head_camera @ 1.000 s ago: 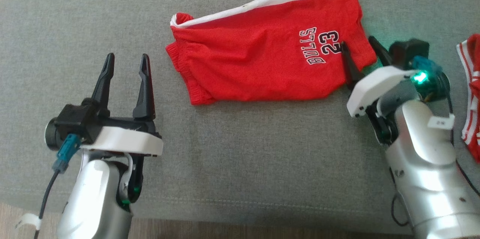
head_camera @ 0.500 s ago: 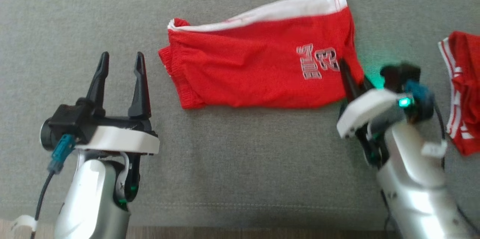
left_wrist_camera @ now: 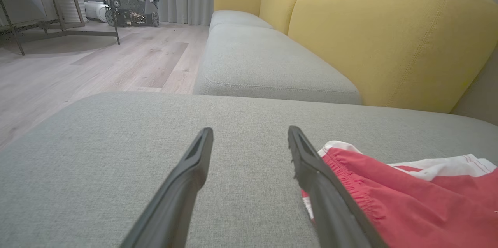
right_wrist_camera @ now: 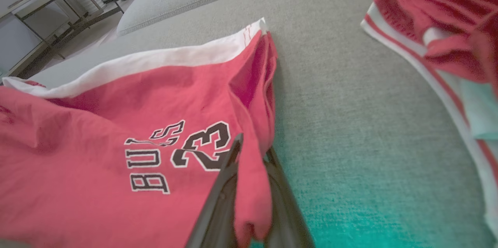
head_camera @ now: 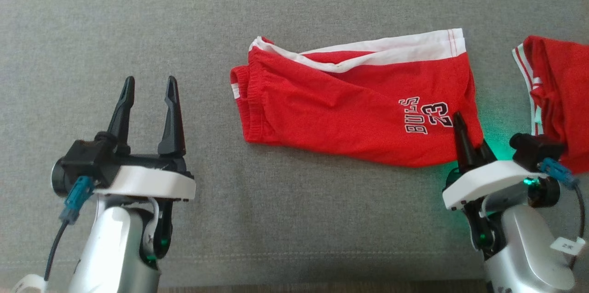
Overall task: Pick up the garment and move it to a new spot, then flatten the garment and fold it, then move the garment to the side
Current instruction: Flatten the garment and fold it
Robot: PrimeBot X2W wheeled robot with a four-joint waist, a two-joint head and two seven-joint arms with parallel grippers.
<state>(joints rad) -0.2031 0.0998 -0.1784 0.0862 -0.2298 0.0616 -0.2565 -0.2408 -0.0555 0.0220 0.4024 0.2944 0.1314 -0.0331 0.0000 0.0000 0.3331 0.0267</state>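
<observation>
The red jersey shorts [head_camera: 349,113] with a white side band and a "BULLS 23" print lie on the grey woven sofa cushion [head_camera: 294,219], right of centre. A second ago the right gripper [head_camera: 469,132] stood spread about their hem corner by the print; now its dark fingers are pinched onto that cloth. The grasp looks made, so the shorts can be pulled along the cushion. The left gripper [head_camera: 150,80] hovers spread wide and holds nothing, near the waistband; a second red garment with white stripes [head_camera: 557,95] lies close at the right.

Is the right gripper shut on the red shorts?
Shut on the red shorts: the fingers of the right gripper pinch a fabric fold beside the 23 print.
</observation>
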